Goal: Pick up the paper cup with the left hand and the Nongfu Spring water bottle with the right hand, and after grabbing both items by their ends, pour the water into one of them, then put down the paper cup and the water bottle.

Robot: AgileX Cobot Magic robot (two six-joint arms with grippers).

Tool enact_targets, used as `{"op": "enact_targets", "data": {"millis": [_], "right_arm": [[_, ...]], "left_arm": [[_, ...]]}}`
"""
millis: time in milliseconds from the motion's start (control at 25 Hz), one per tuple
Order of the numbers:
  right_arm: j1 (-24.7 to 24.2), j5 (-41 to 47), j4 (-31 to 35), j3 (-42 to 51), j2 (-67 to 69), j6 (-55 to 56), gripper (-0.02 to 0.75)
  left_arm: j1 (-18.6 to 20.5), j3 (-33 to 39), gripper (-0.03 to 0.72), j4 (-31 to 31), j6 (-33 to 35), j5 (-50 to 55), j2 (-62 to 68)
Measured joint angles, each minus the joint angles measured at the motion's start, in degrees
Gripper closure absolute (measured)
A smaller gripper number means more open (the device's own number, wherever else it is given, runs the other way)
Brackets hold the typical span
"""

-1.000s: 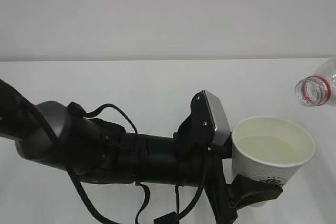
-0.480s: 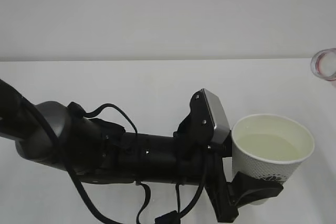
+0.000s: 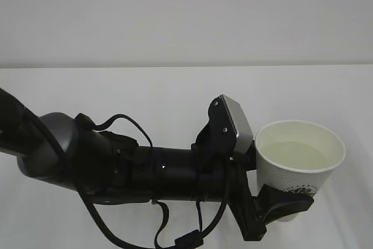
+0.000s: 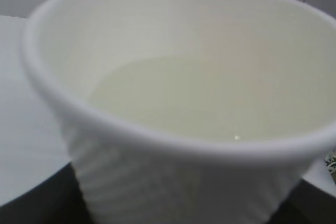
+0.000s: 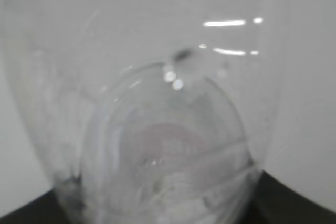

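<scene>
The white paper cup [image 3: 298,167] hangs upright over the table at the right of the exterior view, with pale water [image 3: 296,154] inside. My left gripper [image 3: 284,207] is shut on its lower end, the black fingers [image 3: 274,199] wrapping the base. In the left wrist view the paper cup [image 4: 173,171] fills the frame, holding water [image 4: 199,98], and dark fingers [image 4: 44,205] show at the bottom corners. The clear Nongfu Spring water bottle [image 5: 157,103] fills the right wrist view, seen from its bottom end and gripped there, with dark fingers [image 5: 296,200] beside it. It is outside the exterior view.
The left arm [image 3: 134,170], with cables and a grey block [image 3: 236,123], stretches across the lower half of the exterior view. Beneath it lies a white tabletop [image 3: 145,94], ending at a plain wall along its back edge [image 3: 175,66].
The bottle's mouth, at the upper right above the cup a second ago, has moved up and right out of the exterior view. The cup has risen slightly.
</scene>
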Motion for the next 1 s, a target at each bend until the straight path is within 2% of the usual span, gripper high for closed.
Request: {"op": "enact_targets", "data": {"millis": [560,1000], "right_arm": [[0.00,0.00,0.00,0.00,1.20,33.51,0.360],[0.00,0.00,0.00,0.00,10.41,37.88,0.360]], "left_arm": [[0.00,0.00,0.160,-1.57,0.00,0.00,0.00],[0.00,0.00,0.160,-1.76,0.00,0.00,0.00]]}}
